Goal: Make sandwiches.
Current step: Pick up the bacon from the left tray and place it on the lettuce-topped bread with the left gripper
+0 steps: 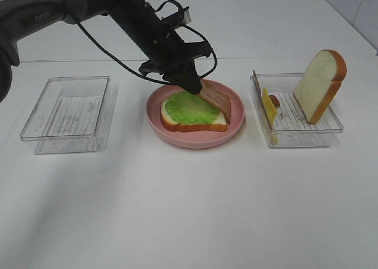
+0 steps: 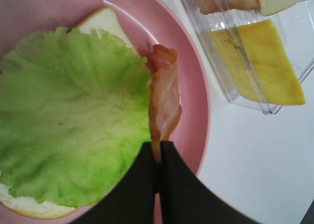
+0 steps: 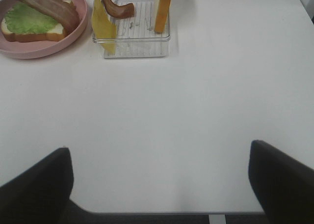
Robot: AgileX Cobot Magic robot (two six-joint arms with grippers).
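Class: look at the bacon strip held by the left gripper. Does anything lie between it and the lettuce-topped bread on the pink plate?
Nothing visible does. The left gripper holds the bacon strip right beside the bare lettuce.

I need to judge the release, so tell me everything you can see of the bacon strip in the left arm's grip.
The bacon strip is a thin, floppy band, reddish-brown with paler pink streaks, plastic-looking and curled at its free end. The left end effector is shut and pinches one end. The rest hangs slanted over the pink plate, along the right edge of the lettuce leaf. Whether the free end touches lettuce or plate I cannot tell.
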